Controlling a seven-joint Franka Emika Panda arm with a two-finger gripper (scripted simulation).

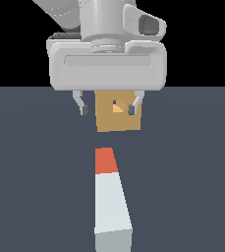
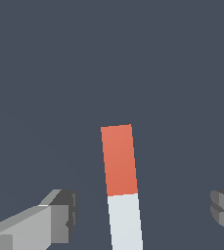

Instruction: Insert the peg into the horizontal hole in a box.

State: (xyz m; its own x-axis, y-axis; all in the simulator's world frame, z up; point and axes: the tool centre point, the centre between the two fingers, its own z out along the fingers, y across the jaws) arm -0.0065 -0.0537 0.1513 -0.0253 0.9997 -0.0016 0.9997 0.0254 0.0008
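Likely stiff and light, the peg (image 1: 110, 192) lies flat beneath the empty, spread-fingered gripper (image 1: 108, 109), best pinched across its white length, leaving the orange-red end free.

My gripper (image 1: 108, 109) hangs above the floor (image 1: 182, 172) with its fingers (image 1: 84, 109) spread wide, holding nothing. In the exterior view the box (image 1: 118, 119) stands on the floor behind my fingertips, its hole (image 1: 116, 106) showing between them. The peg (image 1: 111, 194) lies flat on the floor before the box, apart from it, running lengthwise toward it. In the wrist view the peg (image 2: 122, 185) lies between my two fingers (image 2: 55, 219), touching neither.
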